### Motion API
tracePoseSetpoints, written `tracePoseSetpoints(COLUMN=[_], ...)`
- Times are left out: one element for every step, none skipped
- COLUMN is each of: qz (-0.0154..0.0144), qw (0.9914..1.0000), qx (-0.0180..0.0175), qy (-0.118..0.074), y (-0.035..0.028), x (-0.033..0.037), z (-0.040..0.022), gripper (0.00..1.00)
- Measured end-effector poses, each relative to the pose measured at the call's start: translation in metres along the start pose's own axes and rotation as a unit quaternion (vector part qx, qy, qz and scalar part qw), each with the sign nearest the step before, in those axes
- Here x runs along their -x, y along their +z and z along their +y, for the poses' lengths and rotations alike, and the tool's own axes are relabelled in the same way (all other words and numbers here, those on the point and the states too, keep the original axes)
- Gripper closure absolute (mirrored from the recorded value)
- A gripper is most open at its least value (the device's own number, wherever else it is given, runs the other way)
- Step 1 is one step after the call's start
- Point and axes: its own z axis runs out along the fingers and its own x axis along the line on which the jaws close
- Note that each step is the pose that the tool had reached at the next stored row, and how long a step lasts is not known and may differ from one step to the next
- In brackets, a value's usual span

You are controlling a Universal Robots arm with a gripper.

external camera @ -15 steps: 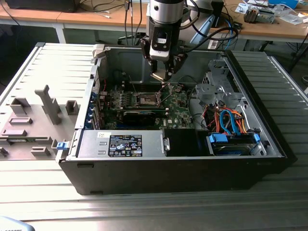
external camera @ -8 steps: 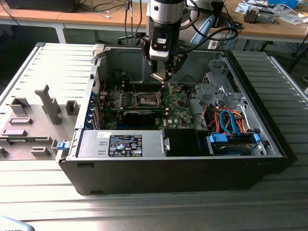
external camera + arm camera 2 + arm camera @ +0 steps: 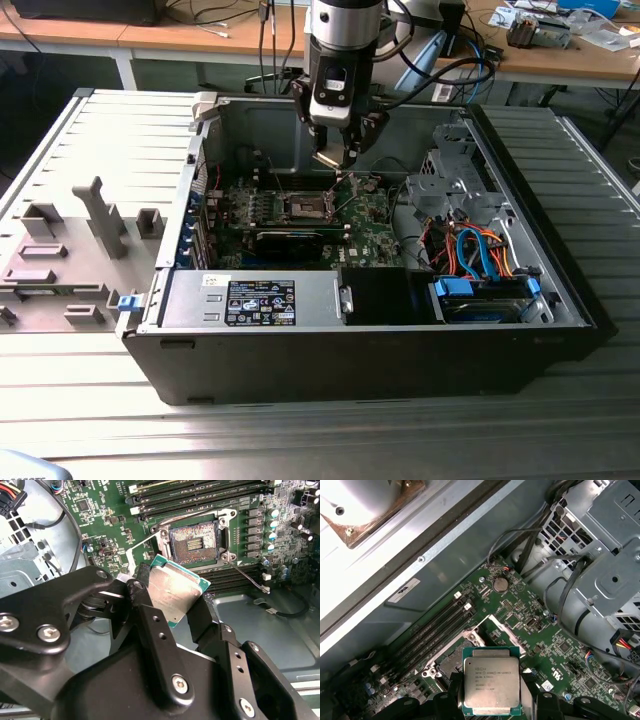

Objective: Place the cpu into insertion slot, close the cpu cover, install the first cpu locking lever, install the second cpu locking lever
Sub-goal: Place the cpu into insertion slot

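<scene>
Tool [image 3: 172, 605] clamped on the cpu [image 3: 492, 686] by two opposite edges, hovering clear of the green motherboard [image 3: 100, 510]. Open insertion slot [image 3: 194, 542] sits just ahead of and below the tool, cpu cover [image 3: 506, 631] standing raised beside it. Risks, as judged: chip looks tilted against the slot, so a skewed descent could bend pins; edge grip could slip; fingers [image 3: 150, 625] might foul the raised cover or a lever [image 3: 247, 575].

Silver-and-black arm [image 3: 345, 25] trailing black cables, ending in a matte black tool [image 3: 172, 600] studded with silver socket-head screws [image 3: 180, 684].
</scene>
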Motion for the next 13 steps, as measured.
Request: tracePoseSetpoints(qz=[-0.0001,-0.0002,-0.0002,-0.0003,-0.0004,-0.0005,-0.0007,-0.0017,-0.0031,-0.0049,-0.0081,-0.0102,-0.0120], qw=[1.00000,1.00000,1.00000,0.99999,0.99999,0.99999,0.99998,0.99998,0.99997,0.99996,0.99991,0.99987,0.99983], qx=[0.0000,0.0000,0.0000,0.0000,0.0001,0.0000,-0.0001,-0.0009,-0.0026,-0.0047,-0.0083,-0.0105,-0.0126], qy=[0.001,0.001,0.002,0.003,0.004,0.005,0.005,0.006,0.006,0.006,0.006,0.006,0.006], y=[0.0000,0.0000,0.0001,0.0001,0.0002,0.0002,0.0002,0.0004,0.0003,0.0002,0.0002,0.0002,0.0002], x=[0.0000,0.0000,0.0000,0.0000,0.0000,0.0000,0.0000,0.0000,-0.0001,-0.0001,0.0000,0.0000,0.0000], z=[0.0000,0.0000,0.0000,0.0000,0.0000,0.0000,0.0000,0.0000,-0.0001,-0.0001,0.0000,0.0000,0.0000], gripper=[0.45,0.45,0.45,0.45,0.45,0.45,0.45,0.45,0.45,0.45,0.45,0.45,0.45])
